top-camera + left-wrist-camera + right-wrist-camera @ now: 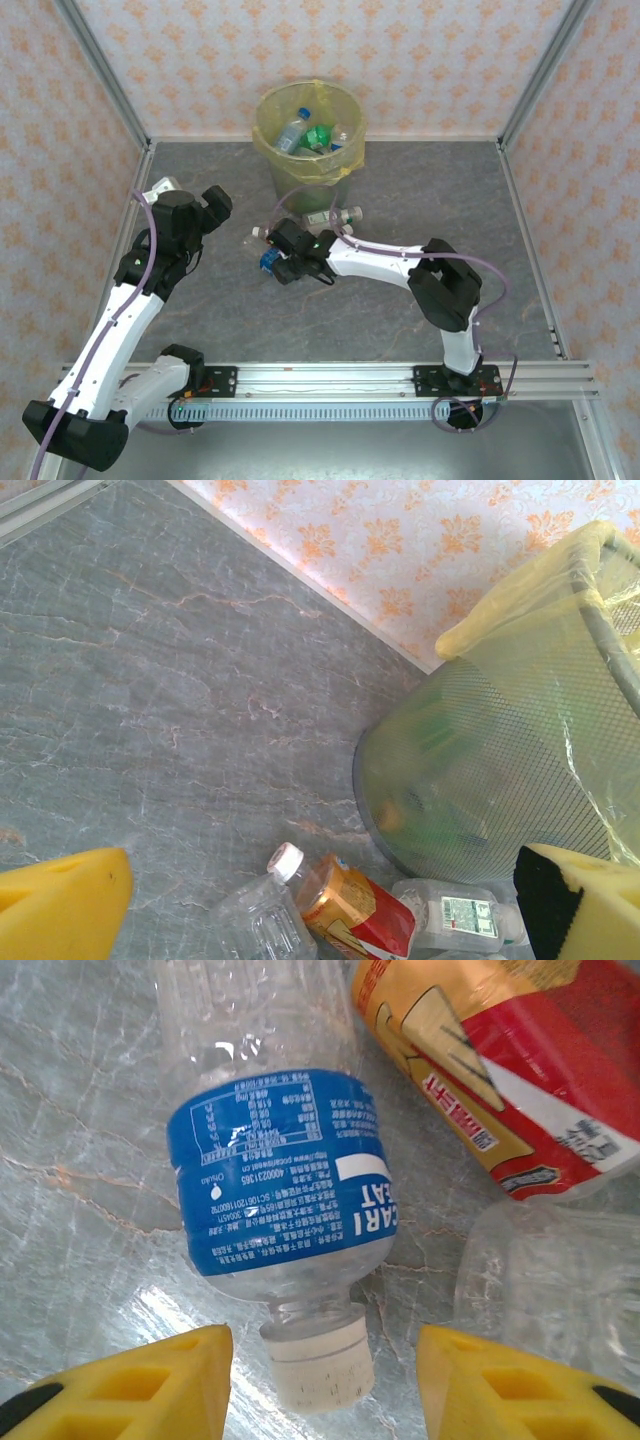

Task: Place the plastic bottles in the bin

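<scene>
Grey marble tabletop (pixel 420 190), bin (pixel 300 178) at rear: R gripper (pixel 325 1375) spread either side of blue-label bottle (pixel 280 1175) cap, L gripper (pixel 320 905) also agape.

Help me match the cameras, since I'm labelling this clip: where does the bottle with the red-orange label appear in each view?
Top external: too small to pick out among the clutter in front of the bin.
Left wrist: the red-orange labelled bottle lies at bottom centre, left of the bin's base.
Right wrist: it fills the top right corner, cut off by the frame.
Shared landmark: the grey marbled tabletop.
</scene>
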